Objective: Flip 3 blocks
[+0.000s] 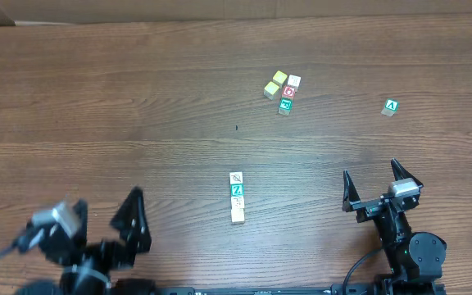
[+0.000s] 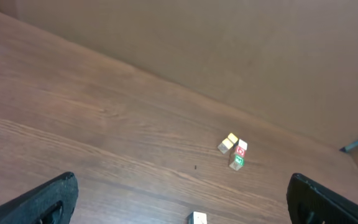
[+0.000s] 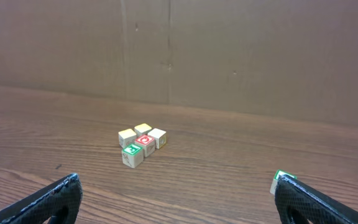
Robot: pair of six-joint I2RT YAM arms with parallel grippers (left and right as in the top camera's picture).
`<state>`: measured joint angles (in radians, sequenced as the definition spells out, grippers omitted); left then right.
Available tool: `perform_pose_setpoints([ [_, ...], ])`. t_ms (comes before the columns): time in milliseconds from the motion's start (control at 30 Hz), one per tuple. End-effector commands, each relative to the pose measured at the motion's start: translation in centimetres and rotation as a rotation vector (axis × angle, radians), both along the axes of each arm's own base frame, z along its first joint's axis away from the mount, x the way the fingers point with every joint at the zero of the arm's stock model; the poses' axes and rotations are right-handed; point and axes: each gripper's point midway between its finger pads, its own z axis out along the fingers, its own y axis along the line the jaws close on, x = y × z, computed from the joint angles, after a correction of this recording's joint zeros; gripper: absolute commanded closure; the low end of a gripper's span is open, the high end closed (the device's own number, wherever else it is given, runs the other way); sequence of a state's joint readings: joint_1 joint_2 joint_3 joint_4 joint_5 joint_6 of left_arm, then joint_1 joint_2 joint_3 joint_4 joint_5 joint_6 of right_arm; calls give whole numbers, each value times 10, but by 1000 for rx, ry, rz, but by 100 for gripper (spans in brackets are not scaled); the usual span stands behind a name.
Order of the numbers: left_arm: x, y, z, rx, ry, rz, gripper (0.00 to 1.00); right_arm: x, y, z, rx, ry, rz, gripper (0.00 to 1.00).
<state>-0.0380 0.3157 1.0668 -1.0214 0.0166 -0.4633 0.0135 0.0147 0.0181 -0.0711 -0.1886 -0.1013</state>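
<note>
Several blocks lie in a short column near the table's middle front: a slash-marked block [image 1: 236, 177] at the far end, a green-letter one [image 1: 237, 190] in front of it, then pale ones [image 1: 238, 215]. Only the column's far block [image 2: 197, 218] shows in the left wrist view, at the bottom edge. My left gripper [image 1: 98, 221] [image 2: 182, 205] is open and empty at the front left, well apart from the column. My right gripper [image 1: 371, 172] [image 3: 179, 199] is open and empty at the front right.
A cluster [image 1: 283, 90] [image 2: 234, 149] [image 3: 140, 143] stands farther back, with two yellow-topped cubes [image 1: 275, 83] and white, red and green-printed ones. A lone green "A" cube [image 1: 391, 106] [image 3: 281, 179] sits at the right, just beyond my right gripper's right finger.
</note>
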Motion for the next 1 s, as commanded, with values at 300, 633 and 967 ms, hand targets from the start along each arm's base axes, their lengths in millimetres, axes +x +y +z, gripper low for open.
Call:
perform_pose_setpoints([
  [300,-38,6,-20,13,-116,27,0,0,1,-1,-1,-7,5,0],
  [633,-2,5,-63,13,-93,27,0,0,1,-1,-1,-7,5,0],
  [967,4,11,81,-27,-919,69,0,0,1,-1,-1,-7,5,0],
])
